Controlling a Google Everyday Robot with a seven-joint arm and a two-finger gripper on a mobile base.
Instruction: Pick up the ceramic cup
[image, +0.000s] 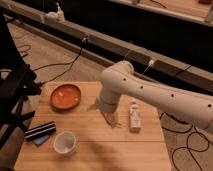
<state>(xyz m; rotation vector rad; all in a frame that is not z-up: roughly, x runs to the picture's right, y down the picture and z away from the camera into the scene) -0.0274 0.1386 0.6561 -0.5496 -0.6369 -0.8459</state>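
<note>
Your cup (65, 142) upright near the desk's (100, 152) front-left corner, your gripper (111, 119) low over the desk's middle, well apart from the cup, how far open you cannot tell, bottle (134, 116) just beside it.

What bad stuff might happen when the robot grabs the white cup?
The gripper hangs over mid-table, apart from the ceramic cup; a glancing touch might tip or slide it toward the edge of the table. The black striped object lies close beside the cup and might get bumped. The white bottle lies right by the arm; a swing might knock it.
</note>
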